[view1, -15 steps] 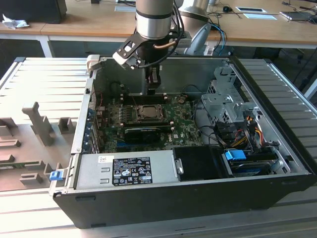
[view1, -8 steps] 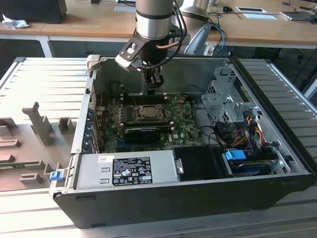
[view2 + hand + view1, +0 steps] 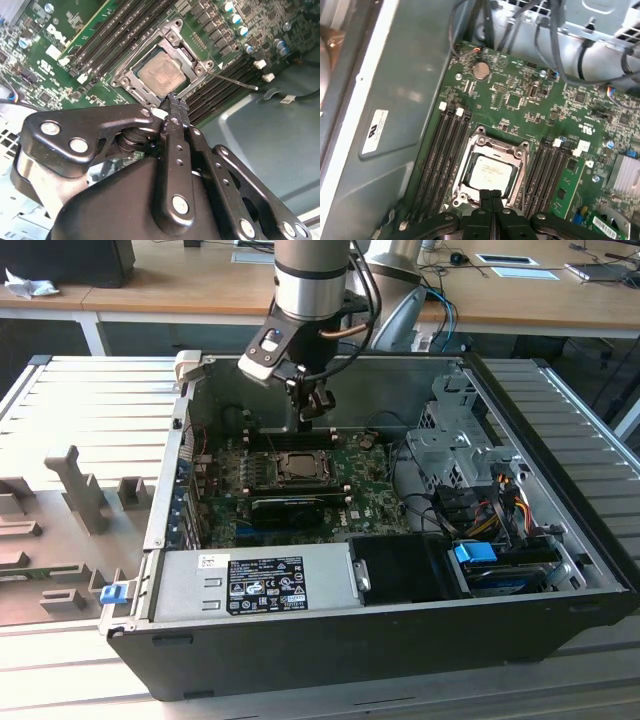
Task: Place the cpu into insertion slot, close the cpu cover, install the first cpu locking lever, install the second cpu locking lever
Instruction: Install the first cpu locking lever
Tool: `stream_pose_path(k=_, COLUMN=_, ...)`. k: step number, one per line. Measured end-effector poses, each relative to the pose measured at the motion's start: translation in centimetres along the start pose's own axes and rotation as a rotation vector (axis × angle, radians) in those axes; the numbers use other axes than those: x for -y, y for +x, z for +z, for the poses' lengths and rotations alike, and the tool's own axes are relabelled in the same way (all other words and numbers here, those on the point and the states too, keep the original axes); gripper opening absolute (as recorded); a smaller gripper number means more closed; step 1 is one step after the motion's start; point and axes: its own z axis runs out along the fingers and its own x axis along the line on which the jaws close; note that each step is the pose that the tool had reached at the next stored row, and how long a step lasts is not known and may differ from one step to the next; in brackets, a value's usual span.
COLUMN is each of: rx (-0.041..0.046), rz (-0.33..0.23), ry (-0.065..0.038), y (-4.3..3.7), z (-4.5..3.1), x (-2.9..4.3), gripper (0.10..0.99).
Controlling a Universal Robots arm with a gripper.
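Note:
The cpu lies flat in the insertion slot on the green motherboard, its dull silver top showing. The cpu cover is down around it, framing the chip. A thin metal locking lever sticks out from one corner of the socket, away from the frame. My gripper hangs just over the socket's edge, shut with nothing between its black fingers. In the first wrist view the gripper meets the rim of the cpu cover beside the cpu. In the exterior view the gripper hovers above the cpu.
Long black memory slots flank the socket on both sides. The grey case wall rises close by. A power supply sits at the case front, with a drive cage and cables on the exterior view's right.

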Motion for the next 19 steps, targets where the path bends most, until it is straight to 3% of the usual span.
stream_pose_path(k=7, rx=-0.0013, rz=-0.070, ry=0.002, y=0.00, z=0.00, x=0.00, gripper=0.106)
stream_pose_path(k=10, rx=-0.0025, rz=-0.139, ry=0.005, y=0.00, z=0.00, x=0.00, gripper=0.106)
stream_pose_path(k=19, rx=-0.0042, rz=-0.234, ry=0.008, y=0.00, z=0.00, x=0.00, gripper=0.106)
